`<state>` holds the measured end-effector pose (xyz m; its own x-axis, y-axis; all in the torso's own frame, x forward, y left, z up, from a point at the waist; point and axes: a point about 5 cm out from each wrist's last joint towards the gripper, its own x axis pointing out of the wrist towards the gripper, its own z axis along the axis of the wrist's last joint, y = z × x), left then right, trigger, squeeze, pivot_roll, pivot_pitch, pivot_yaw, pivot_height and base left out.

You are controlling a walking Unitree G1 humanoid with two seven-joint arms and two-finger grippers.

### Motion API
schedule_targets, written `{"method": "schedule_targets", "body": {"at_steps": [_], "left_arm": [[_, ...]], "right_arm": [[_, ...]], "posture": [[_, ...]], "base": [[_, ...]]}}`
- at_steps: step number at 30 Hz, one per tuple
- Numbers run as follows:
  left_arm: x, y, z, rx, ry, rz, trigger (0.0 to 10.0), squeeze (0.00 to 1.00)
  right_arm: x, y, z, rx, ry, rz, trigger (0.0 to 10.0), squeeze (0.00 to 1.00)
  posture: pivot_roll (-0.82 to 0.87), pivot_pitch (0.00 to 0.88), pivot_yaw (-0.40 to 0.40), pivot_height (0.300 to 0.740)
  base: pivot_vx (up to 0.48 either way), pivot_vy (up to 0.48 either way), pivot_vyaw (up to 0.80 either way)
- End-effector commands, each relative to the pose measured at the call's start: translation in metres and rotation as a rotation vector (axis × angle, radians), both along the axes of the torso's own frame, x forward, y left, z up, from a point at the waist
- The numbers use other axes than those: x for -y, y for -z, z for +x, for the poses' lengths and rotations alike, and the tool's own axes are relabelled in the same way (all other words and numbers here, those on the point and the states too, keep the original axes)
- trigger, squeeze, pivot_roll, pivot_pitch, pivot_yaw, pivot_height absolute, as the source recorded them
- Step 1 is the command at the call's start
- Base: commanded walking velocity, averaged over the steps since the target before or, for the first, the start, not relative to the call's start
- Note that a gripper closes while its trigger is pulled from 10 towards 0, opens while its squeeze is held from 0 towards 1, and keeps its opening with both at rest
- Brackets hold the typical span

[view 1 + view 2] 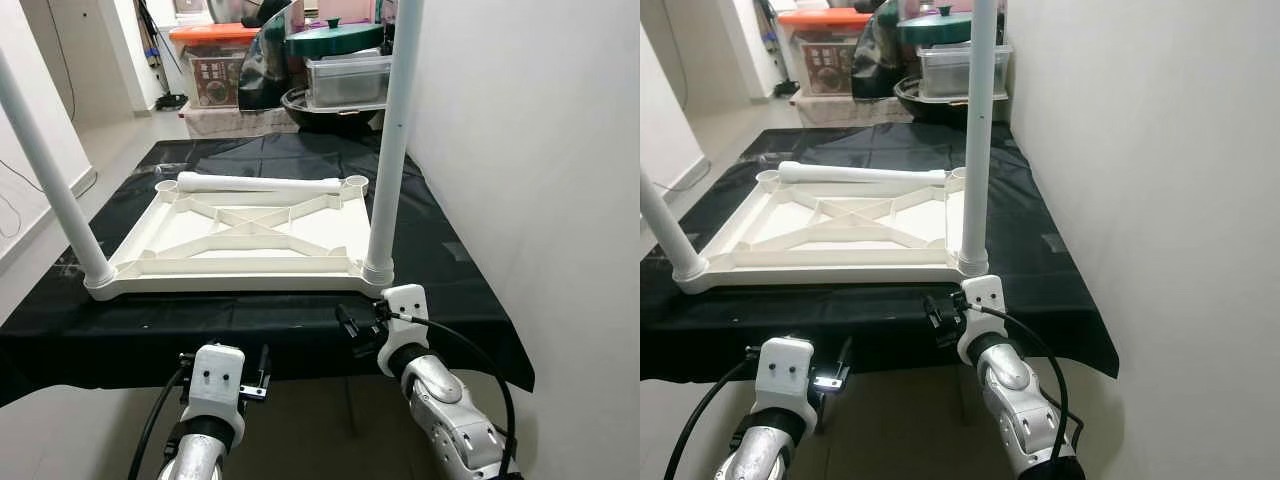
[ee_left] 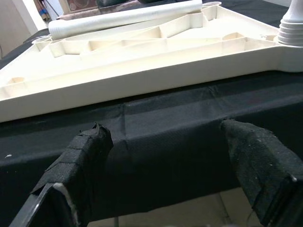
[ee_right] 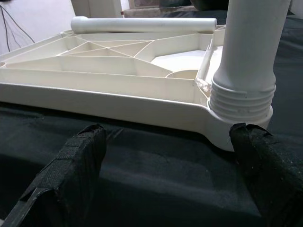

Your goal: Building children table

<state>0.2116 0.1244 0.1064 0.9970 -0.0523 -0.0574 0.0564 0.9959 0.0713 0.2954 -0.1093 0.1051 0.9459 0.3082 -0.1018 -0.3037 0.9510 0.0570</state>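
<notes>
A white plastic tabletop (image 1: 250, 240) lies upside down on a table draped in black cloth (image 1: 440, 250). One white leg (image 1: 392, 140) stands upright in the near right corner socket. Another leg (image 1: 45, 180) rises from the near left corner and leans out to the left. A third leg (image 1: 260, 184) lies loose across the far edge, between two bare sockets (image 1: 165, 186). My right gripper (image 3: 170, 175) is open, low at the table's front edge just before the upright leg's threaded base (image 3: 244, 101). My left gripper (image 2: 165, 175) is open at the front edge, facing the hanging cloth.
A white wall (image 1: 540, 120) runs close along the table's right side. Behind the table stand stacked storage boxes (image 1: 215, 70), a clear bin (image 1: 345, 78) with a green lid and a dark bowl. Bare floor (image 1: 110, 140) lies to the left.
</notes>
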Motion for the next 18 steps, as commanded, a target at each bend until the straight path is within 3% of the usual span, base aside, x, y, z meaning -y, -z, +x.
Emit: {"method": "schedule_targets", "body": {"at_steps": [1,5,18], "left_arm": [[-0.0043,0.0059,-0.0002,-0.029,-0.022,0.010,10.0,0.00],[-0.0050,0.0063,-0.0003,-0.033,-0.022,0.008,10.0,0.00],[-0.0040,0.0068,0.0002,-0.034,-0.025,0.006,10.0,0.00]], "right_arm": [[-0.0017,0.0031,-0.0007,-0.005,-0.002,0.006,10.0,0.00],[-0.0026,0.0030,-0.0007,-0.004,-0.003,0.007,10.0,0.00],[-0.0028,0.0029,0.0001,0.002,-0.006,-0.002,10.0,0.00]], "posture": [[0.01,0.000,0.029,0.740],[0.01,0.000,0.031,0.740],[0.01,0.000,0.029,0.740]], "base": [[0.000,0.000,0.00],[0.000,0.000,0.00],[-0.294,0.000,0.00]]}}
